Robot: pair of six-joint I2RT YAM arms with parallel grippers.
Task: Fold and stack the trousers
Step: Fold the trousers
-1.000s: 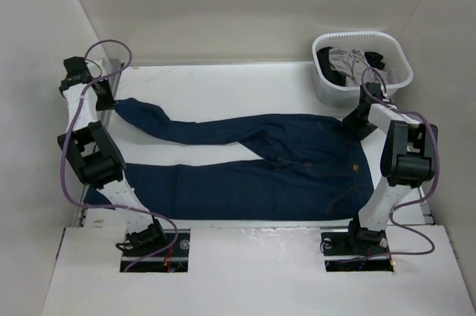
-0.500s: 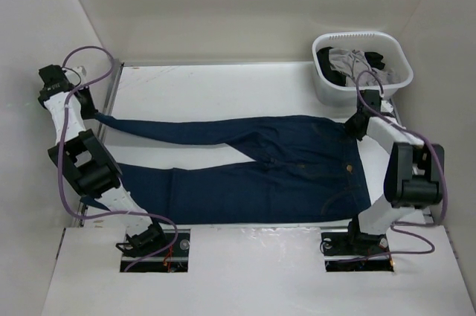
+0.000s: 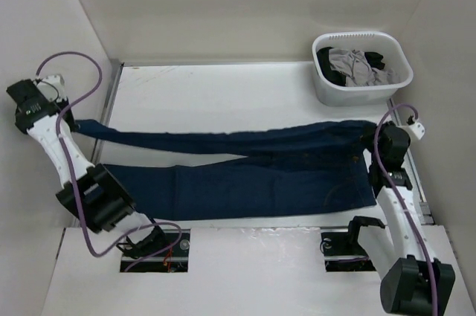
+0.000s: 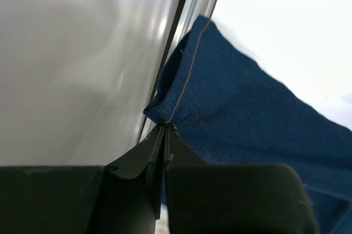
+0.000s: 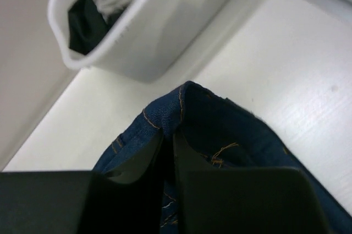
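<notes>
Stretching the far leg taut looks like the step in hand. From above, the trousers (image 3: 245, 182) lie lengthwise across the bench (image 3: 223, 89), with the near leg flat and the far leg drawn into a narrow, straight band between the two arms. The left arm (image 3: 48, 134) has the hem end at the far left, close against the side wall (image 3: 44, 33). The right arm (image 3: 394, 189) has the waist corner at the right. To fold well, both ends should travel together toward the near leg, level and evenly tensioned, so the far leg lands edge on edge without a twist. The left arm has little room beside the wall, and pulling further left would probably drag the near leg askew. A basket (image 3: 327, 93) of grey and black clothes (image 3: 355, 63) stands in the far right corner, near the waist but apart from it. It seems to be outside the fold's path.

At the left wrist, the left jaws are closed on the hem corner, pinching right at the orange seam. The bite is thin and at the very edge, so a sharp tug could slip it.

At the right wrist, the right jaws are pinched on a bunched fold of waist denim that humps up above the tips. The basket sits close beyond them, so any swing should go toward the near edge.
</notes>
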